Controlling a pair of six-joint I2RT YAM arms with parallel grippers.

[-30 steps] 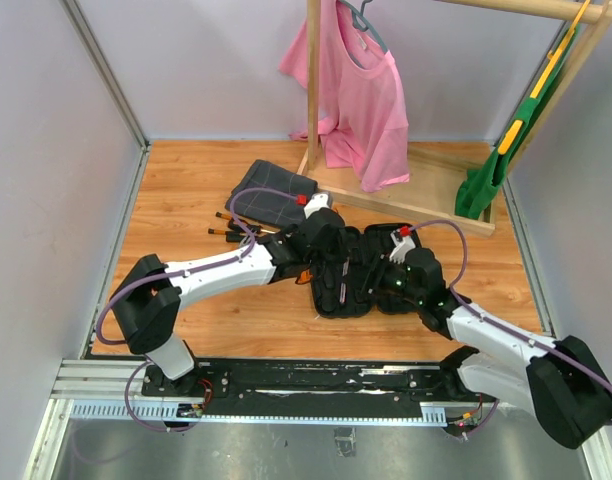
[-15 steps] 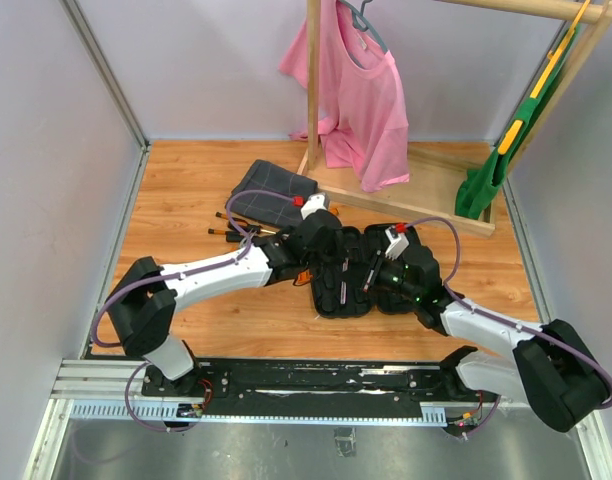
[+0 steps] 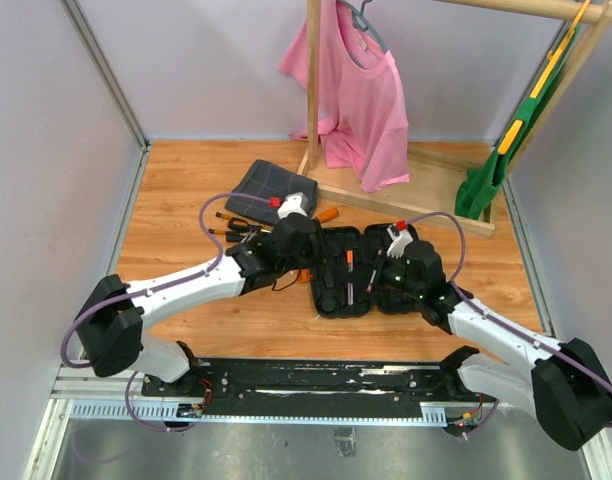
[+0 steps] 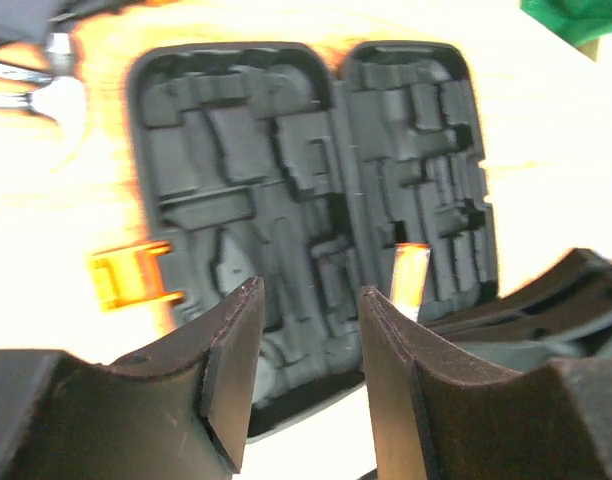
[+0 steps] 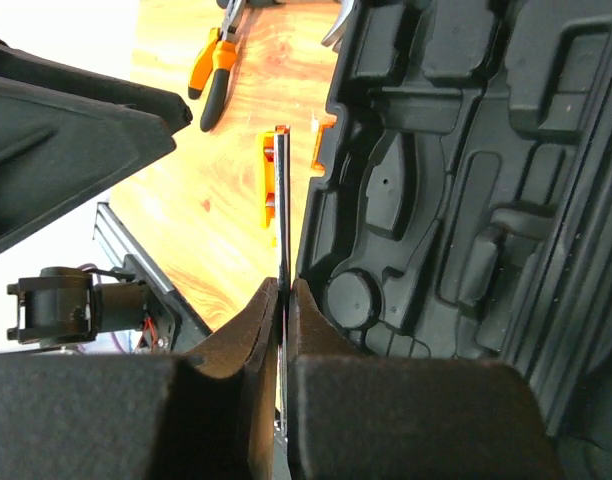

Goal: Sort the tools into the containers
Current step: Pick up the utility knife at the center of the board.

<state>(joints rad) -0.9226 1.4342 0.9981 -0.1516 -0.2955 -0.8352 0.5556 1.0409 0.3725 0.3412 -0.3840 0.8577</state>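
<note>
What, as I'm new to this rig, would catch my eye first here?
The open black tool case lies dead centre of the scene. The right end effector is shut on a slim flat tool with an orange end at the case's edge. A bright pink shirt hangs from the wooden rack at the far side.

Clothes rack [image 3: 436, 180] close behind case [image 3: 331, 295]

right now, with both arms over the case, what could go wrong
The right tool pinches the slim flat tool around its middle, so it could swivel or slip before reaching a slot. The open left tool hangs over the same case, close beside it, so the arms might bump.
</note>
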